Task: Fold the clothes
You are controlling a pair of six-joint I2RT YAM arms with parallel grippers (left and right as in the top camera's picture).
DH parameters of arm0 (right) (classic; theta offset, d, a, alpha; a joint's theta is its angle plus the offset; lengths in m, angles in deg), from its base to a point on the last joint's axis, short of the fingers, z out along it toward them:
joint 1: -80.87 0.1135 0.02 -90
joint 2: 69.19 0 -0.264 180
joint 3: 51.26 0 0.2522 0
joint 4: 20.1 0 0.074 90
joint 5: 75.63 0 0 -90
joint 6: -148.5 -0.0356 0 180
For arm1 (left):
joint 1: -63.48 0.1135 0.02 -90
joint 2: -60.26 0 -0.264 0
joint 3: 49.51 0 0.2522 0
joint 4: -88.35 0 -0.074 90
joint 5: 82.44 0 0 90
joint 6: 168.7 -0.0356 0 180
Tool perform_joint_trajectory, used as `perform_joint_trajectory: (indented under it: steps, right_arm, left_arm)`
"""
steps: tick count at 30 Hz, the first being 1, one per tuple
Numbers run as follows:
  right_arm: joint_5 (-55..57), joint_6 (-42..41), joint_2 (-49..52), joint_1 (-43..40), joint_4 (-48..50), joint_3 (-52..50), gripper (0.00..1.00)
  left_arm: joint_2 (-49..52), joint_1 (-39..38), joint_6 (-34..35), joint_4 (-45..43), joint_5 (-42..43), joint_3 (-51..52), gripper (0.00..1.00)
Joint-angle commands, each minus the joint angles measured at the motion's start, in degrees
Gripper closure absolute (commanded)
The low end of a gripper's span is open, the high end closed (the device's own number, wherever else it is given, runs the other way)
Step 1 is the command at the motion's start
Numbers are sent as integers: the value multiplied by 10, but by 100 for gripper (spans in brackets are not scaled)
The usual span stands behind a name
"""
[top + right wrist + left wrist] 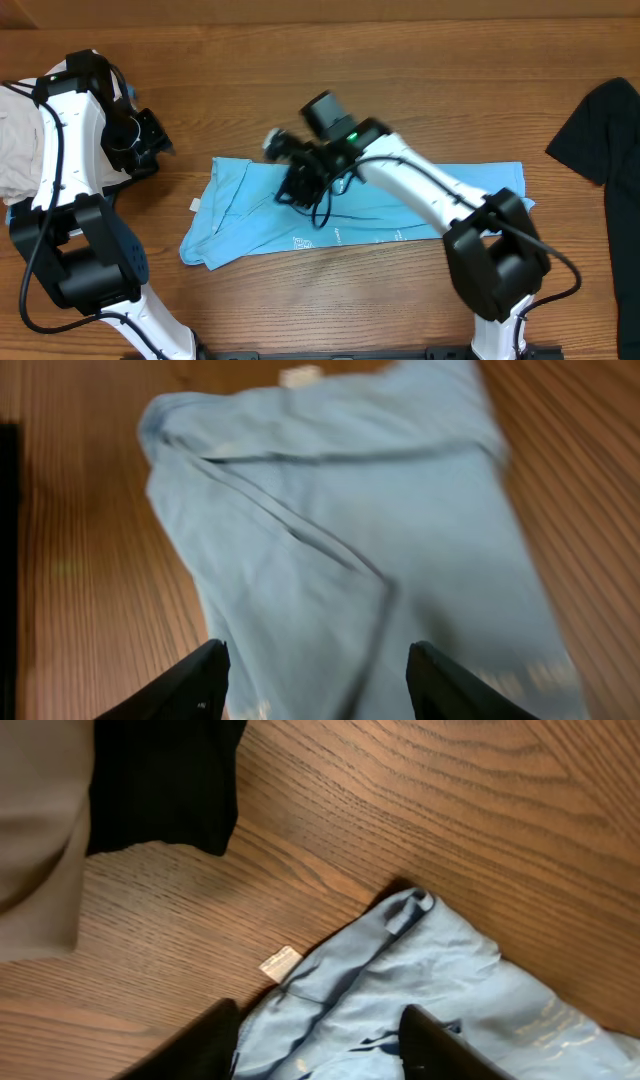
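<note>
Blue T-shirt (250,215) crumpled on desk (400,60), frame centre. Right end effector (295,185) over its middle, fingers apart, empty. Left end effector (150,145) upper left, off shirt corner, fingers apart, empty

I can read nothing here. The small white print (303,243) on the sky-blue T-shirt (400,200) is too tiny to make out, and the little white tag (279,963) at its edge shows me no legible letters.
</note>
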Motion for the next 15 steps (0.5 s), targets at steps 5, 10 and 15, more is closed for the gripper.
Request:
perform_joint_trajectory:
  steps: [5,10,15]
  right_arm:
    - [68,183,9,98,28,12,70]
    - [68,215,56,106,69,12,75]
    - [68,235,86,106,112,12,81]
  left_arm:
    - [5,-2,-1,-4,9,-2,0]
    - [5,-2,-1,-5,9,-2,0]
    - [5,-2,-1,-39,9,-2,0]
